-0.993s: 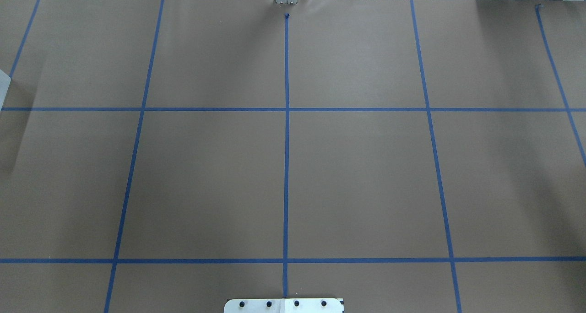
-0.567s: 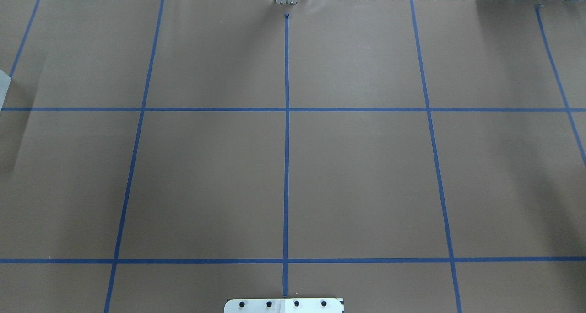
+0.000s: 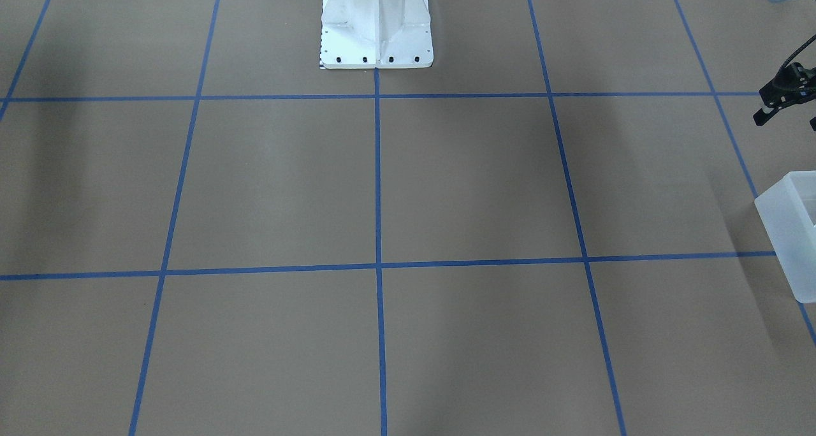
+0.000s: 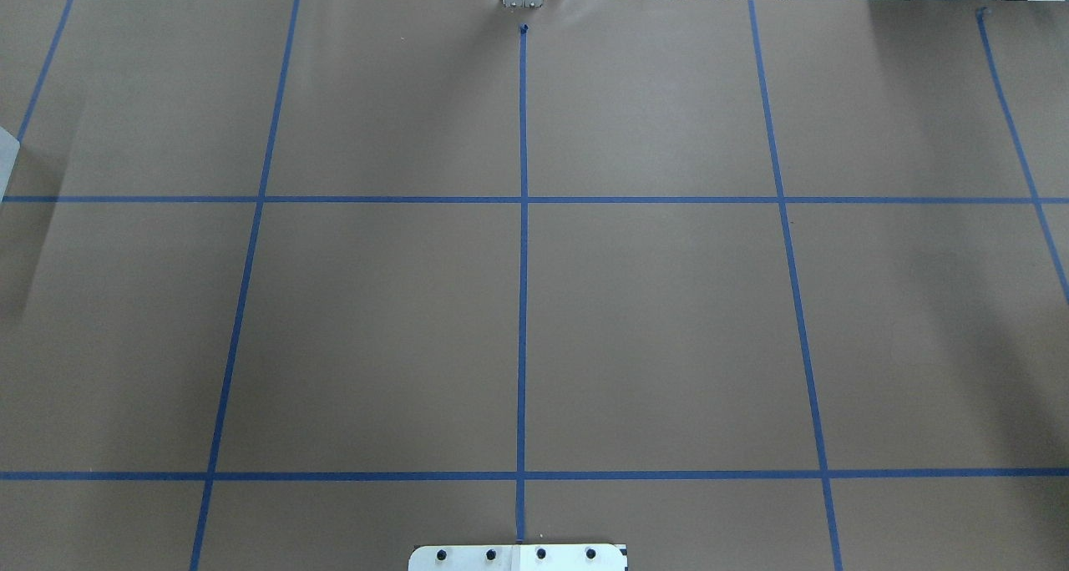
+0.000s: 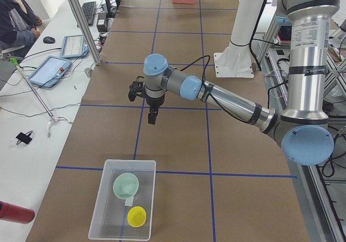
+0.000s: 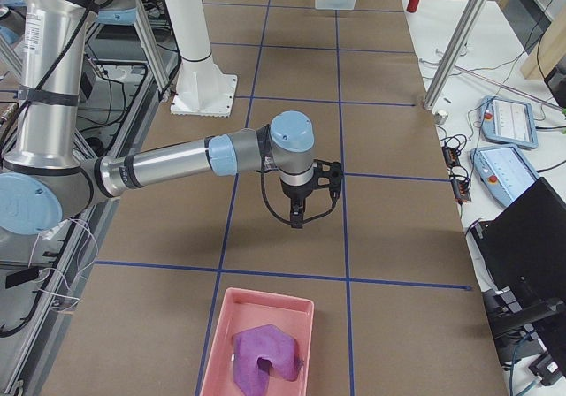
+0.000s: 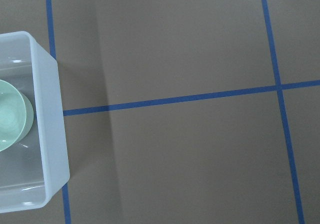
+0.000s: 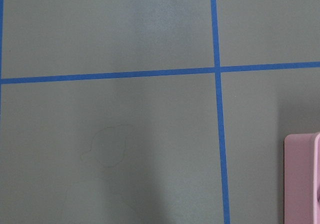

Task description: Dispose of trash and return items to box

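Observation:
The mint-green bowl [image 5: 126, 185] lies inside the frosted-white box [image 5: 107, 204] at the table's left end, beside a yellow cup [image 5: 137, 216]. The left wrist view shows the bowl [image 7: 11, 115] within the box wall [image 7: 47, 129]. My left gripper [image 5: 151, 116] hangs above bare table, short of the box; only part of it shows at the edge of the front view [image 3: 783, 97], but it is open. My right gripper [image 6: 298, 219] hangs above bare table near the pink tray [image 6: 221, 343]; it is open.
The pink tray holds a crumpled purple cloth [image 6: 263, 354]; its corner shows in the right wrist view [image 8: 302, 179]. The white robot pedestal [image 3: 376, 25] stands mid-table. Brown paper with blue tape lines [image 4: 523, 220] covers the table. An operator [image 5: 13, 15] sits beyond the far edge.

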You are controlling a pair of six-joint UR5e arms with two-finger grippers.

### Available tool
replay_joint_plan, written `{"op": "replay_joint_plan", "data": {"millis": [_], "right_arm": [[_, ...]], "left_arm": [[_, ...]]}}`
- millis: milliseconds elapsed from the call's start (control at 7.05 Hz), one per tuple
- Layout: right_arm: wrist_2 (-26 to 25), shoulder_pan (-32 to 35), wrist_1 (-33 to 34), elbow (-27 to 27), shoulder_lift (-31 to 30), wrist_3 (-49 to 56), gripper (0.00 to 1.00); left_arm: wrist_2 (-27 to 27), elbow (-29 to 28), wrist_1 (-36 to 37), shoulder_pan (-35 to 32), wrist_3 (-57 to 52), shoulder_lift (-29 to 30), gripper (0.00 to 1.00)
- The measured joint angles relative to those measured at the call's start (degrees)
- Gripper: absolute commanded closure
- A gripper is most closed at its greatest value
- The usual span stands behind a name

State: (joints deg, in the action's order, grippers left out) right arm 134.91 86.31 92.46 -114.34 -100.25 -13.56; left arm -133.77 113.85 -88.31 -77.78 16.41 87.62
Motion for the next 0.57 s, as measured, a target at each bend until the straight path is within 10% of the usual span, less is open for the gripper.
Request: {"op": "replay_joint_plan", "data": {"millis": [567], "right_arm": [[0.0, 0.3, 0.0, 4.2, 0.9, 4.3, 0.0]], "left_arm": [[-0.2, -6.7, -0.1, -2.9, -12.5, 0.7, 0.02]]}}
